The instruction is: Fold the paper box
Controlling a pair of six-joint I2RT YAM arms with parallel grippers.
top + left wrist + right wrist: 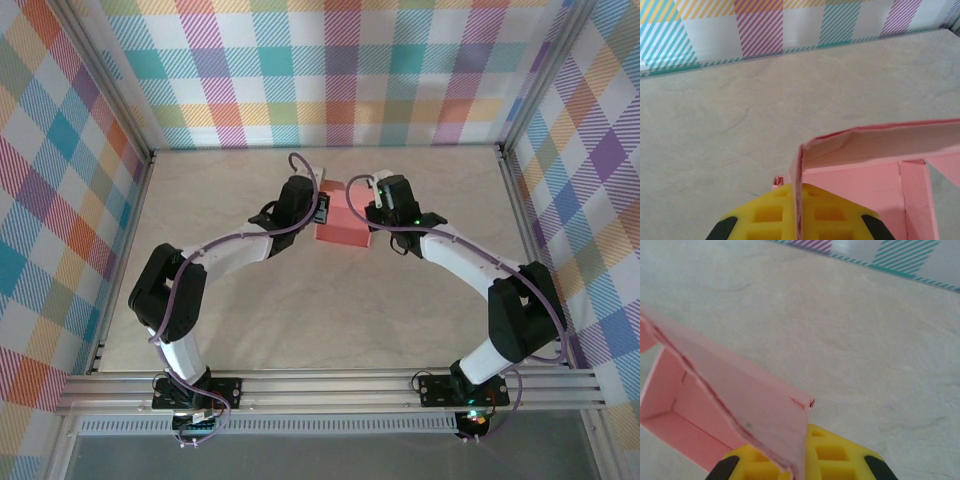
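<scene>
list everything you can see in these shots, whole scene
paper box: one, salmon-pink, mid-table between the two grippers, partly folded
table: one, pale beige, under everything
walls: three, multicolour plaid, around the table
frame rail: one, silver, near edge, carrying the arm bases
arms: two, black and white with purple cables, reaching inward
left gripper: one, yellow-tipped, shut on the paper box's left side
right gripper: one, yellow-tipped, shut on its right side
</scene>
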